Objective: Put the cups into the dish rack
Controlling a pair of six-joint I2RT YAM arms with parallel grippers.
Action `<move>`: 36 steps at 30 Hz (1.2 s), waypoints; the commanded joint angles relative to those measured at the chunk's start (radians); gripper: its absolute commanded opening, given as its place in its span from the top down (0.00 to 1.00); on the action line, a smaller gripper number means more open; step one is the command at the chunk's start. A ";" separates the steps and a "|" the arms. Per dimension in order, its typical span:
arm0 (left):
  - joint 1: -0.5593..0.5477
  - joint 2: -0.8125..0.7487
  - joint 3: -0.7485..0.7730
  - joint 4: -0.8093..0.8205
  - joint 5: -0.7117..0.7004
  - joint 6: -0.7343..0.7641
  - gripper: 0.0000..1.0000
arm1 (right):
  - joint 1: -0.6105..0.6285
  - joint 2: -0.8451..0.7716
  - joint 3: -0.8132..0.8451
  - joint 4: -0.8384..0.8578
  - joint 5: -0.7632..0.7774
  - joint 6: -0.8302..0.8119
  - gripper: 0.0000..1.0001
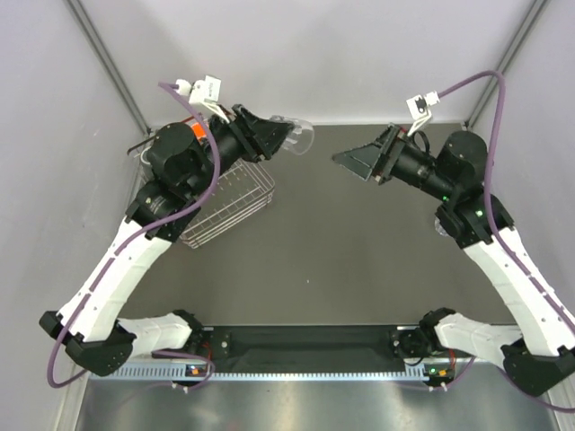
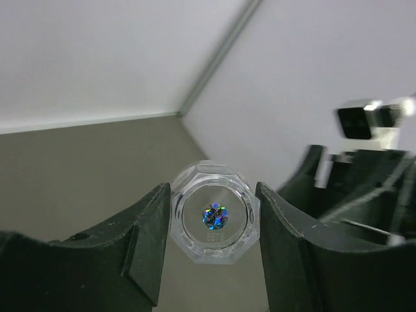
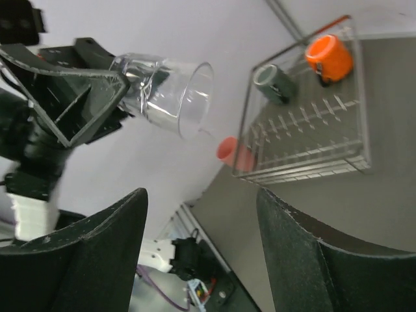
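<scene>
**Item: clear tumbler, in transit to dish rack.**

- Position: clamped at its faceted base between both fingers of the left gripper. It is carried in the air, lying roughly level, with its mouth pointing away from the fingers.
- Left fingers: clenched on the tumbler's base.
- Right gripper: fingers spread and empty. It faces the tumbler's mouth and is well apart from it.
- Dish rack: on the table, below and behind the left fingers.
- Contents seen from the right wrist: orange mug and dark grey cup, side by side at one end of the rack.
- Small red-orange cup: at a corner of the rack; cannot tell whether inside or outside.

**Handling note (judgement):**
- Step in hand is carrying the tumbler over the rack.
- Bring the wrist back above bare grid, away from the mug and grey cup.
- Turn the tumbler square to the wires and lower it until it bears on them, then release.
- The grip is only on the faceted base, so slow turns are advisable.

**Markings:**
- Holographic round sticker at the centre of the base.
- Faint raised numerals below it, too small to read.
- No brand is legible.
</scene>
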 commanded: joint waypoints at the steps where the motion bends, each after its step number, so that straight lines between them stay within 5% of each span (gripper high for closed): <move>1: 0.000 0.019 0.035 -0.220 -0.173 0.264 1.00 | 0.011 -0.072 0.049 -0.275 0.148 -0.175 0.32; 10: 0.086 0.085 -0.178 -0.196 -0.456 0.433 1.00 | -0.002 -0.170 0.083 -0.520 0.326 -0.216 0.31; 16: 0.232 0.117 -0.343 -0.087 -0.367 0.331 1.00 | -0.003 -0.229 0.081 -0.614 0.403 -0.212 0.31; 36: 0.238 0.246 -0.414 0.013 -0.424 0.347 1.00 | -0.003 -0.283 0.087 -0.684 0.475 -0.223 0.29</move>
